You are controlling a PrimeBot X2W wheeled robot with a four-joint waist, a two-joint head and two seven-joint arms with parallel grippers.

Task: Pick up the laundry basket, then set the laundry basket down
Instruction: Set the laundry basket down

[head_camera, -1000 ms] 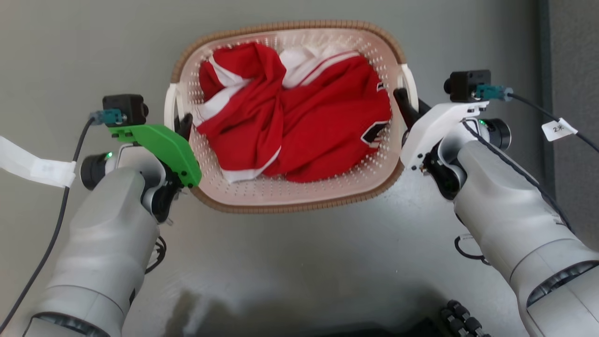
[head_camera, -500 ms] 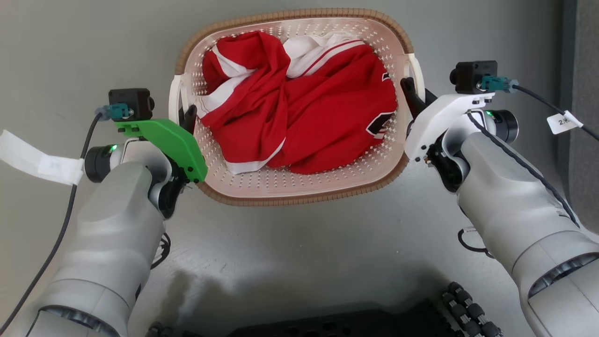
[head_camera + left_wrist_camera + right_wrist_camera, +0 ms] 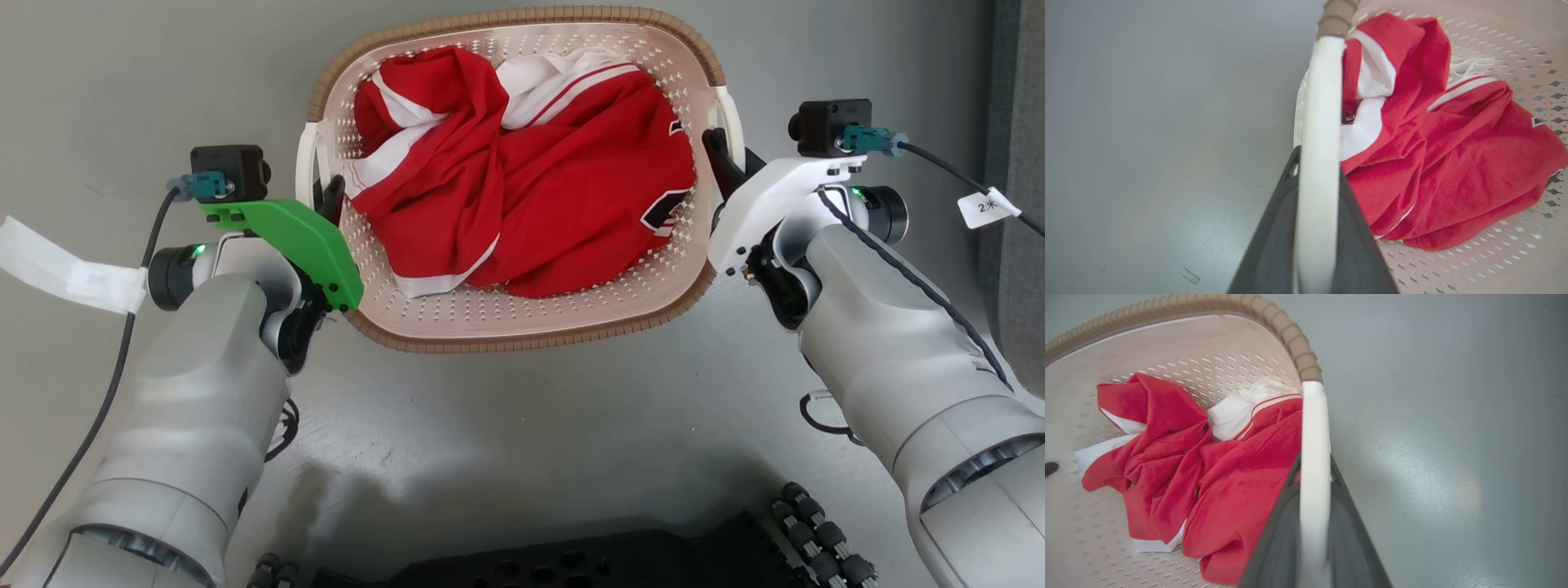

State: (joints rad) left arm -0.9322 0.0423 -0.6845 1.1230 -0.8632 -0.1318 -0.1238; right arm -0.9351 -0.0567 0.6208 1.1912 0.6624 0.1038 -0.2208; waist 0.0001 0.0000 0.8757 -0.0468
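Dark fingers pinch the white handle of the laundry basket.

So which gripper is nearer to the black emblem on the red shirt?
Right. The right gripper clamps the laundry basket handle just beside the black emblem; the left gripper clamps the opposite handle, with the whole red shirt between.
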